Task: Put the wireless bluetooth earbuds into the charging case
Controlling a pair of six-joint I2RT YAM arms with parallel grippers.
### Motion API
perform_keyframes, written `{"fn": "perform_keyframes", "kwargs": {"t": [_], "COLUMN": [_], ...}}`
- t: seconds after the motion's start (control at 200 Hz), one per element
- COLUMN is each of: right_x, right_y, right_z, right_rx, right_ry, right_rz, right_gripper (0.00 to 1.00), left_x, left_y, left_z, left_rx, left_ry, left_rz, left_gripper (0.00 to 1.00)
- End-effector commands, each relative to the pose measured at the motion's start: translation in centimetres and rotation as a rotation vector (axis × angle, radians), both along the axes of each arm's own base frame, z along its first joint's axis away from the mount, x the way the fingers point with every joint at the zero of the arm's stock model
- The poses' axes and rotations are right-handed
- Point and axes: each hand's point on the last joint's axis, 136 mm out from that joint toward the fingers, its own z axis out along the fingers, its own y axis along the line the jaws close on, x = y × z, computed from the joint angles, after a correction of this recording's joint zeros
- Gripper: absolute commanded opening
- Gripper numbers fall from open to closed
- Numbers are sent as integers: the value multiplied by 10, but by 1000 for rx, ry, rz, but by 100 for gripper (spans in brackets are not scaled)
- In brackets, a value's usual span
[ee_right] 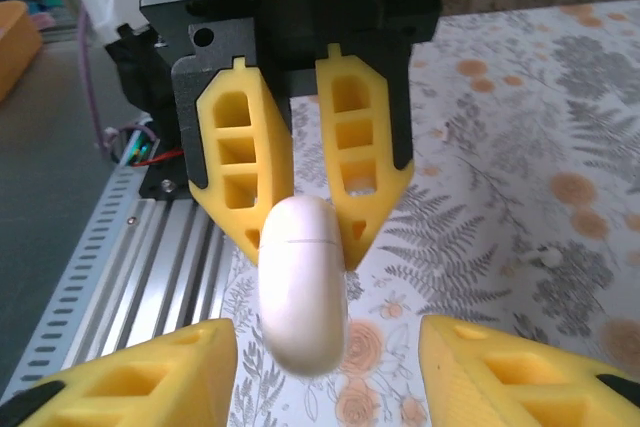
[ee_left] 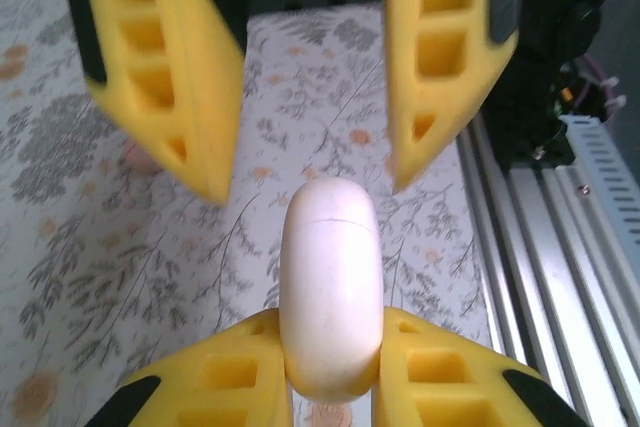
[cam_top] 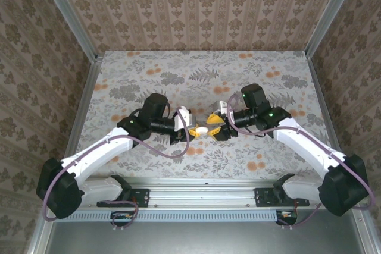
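The bench [cam_top: 238, 69] is spanned from the near edge by the left arm [cam_top: 101, 147] and the right arm [cam_top: 303, 141], whose wrists are turned toward one another at its middle. The left jaws are clamped on one end of the case [ee_left: 330, 297], which is carried between the two arms, apparently clear of the surface. The right jaws are spread wide on either side of its free end and touch nothing. A thin lid seam [ee_left: 330, 217] is seen near that free end, so the case is judged to be shut and must be opened before any earbud can be put in. For this the left grip is best held firm on the base, well below the seam, so that the lid is left free. The right jaws should be brought squarely onto the lid alone, and the rounded, smooth shell should not be squeezed near its tip, where it is likely to slip out. A small white speck [ee_right: 547, 257] is seen on the bench, perhaps an earbud, though it is too small to tell.
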Motion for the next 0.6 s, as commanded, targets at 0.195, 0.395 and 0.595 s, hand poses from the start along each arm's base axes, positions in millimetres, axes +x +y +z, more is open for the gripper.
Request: {"fn": "perform_keyframes", "kwargs": {"t": [0.195, 0.395, 0.595], "right_x": [1, -2, -2], "right_y": [-17, 0, 22], "right_z": [15, 12, 1], "right_rx": [-199, -232, -180], "right_ry": [-261, -286, -239], "right_rz": [-116, -40, 42], "right_gripper": [59, 59, 59], "left_x": [16, 14, 10], "left_y": [30, 31, 25], "left_z": [-14, -14, -14], "left_rx": [261, 307, 304], "left_ry": [-114, -140, -150], "left_rz": [116, 97, 78], "left_gripper": [15, 16, 16]}}
